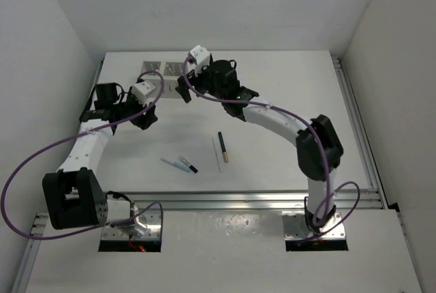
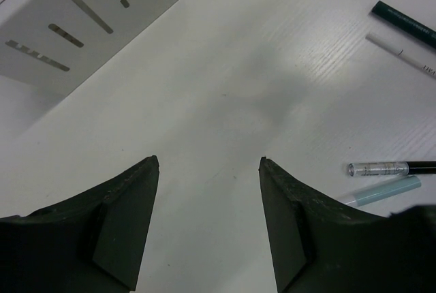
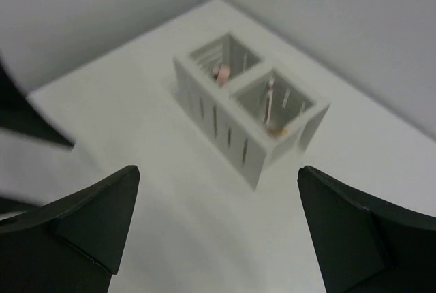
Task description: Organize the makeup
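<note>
Picking the blue stick (image 2: 385,189) next: your left gripper (image 2: 209,163) hangs wide, empty, so straddle it crosswise. Your right gripper (image 3: 218,170), also wide and empty, hovers by the box (image 3: 248,112).

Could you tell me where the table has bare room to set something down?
Free: the far right corner of the table, between the right arm and the side rail; also between that arm and the sticks. Crowded: around the box.

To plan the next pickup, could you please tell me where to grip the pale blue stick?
Probably from above, jaws across its middle: the pale blue stick lies flat on the table, and a clear tube crowds one end.
</note>
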You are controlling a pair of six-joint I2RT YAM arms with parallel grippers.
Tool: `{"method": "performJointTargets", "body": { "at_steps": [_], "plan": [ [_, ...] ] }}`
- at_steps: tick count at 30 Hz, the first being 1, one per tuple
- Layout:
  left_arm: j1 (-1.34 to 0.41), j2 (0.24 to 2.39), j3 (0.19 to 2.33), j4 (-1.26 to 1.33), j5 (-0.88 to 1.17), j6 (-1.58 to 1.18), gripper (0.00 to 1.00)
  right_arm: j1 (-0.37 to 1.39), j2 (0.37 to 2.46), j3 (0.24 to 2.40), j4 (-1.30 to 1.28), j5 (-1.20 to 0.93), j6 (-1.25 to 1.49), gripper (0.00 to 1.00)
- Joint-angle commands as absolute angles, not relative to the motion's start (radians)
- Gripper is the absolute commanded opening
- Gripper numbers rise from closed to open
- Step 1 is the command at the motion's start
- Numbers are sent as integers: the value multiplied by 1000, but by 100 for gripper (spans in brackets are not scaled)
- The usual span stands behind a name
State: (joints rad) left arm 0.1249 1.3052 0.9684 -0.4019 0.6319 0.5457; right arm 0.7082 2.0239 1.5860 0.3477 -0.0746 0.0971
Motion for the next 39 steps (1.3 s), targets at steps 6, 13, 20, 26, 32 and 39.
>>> {"method": "performJointTargets", "body": {
  "at_steps": [6,13,20,26,32,39],
  "plan": [
    [121,1284,954,-383,658,551,66,729,1844,1371,-379,-2,135,58],
    [112,1284,954,-383,678,560,66,747,1894,1378,-626,-66,277,43],
    [94,1284,936,-383,678,569,66,747,1917,1336,-595,-37,336,43],
    [84,1284,936,-383,678,569,66,744,1988,1330,-586,-38,360,43],
    [84,1275,936,-383,660,569,66,721,2022,1327,-569,-2,394,34],
    [84,1275,936,-383,650,560,66,635,2023,1281,-581,57,440,0]
  ]
}}
